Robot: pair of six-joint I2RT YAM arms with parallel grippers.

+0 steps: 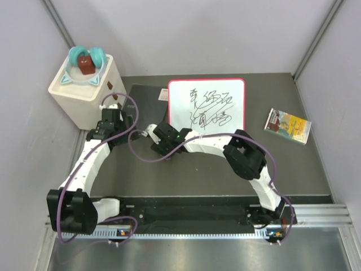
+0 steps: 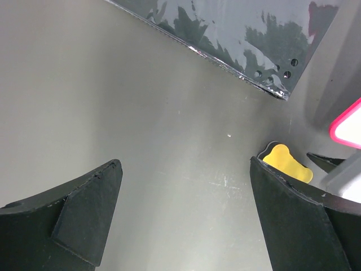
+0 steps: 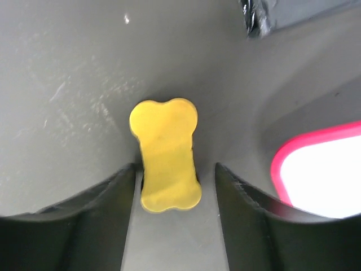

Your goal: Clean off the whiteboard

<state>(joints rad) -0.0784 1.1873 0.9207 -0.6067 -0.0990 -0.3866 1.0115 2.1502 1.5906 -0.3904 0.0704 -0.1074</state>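
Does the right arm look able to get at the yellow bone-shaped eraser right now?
Probably yes. The right gripper straddles the yellow bone-shaped eraser, its jaws on either side with nothing else between them; the red-framed whiteboard lies off to the side.

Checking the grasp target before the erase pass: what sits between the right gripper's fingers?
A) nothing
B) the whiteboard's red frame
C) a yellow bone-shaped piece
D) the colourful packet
C: the right wrist view shows the yellow bone-shaped piece lying on the table between the fingers of the right gripper, with the whiteboard off to one side.
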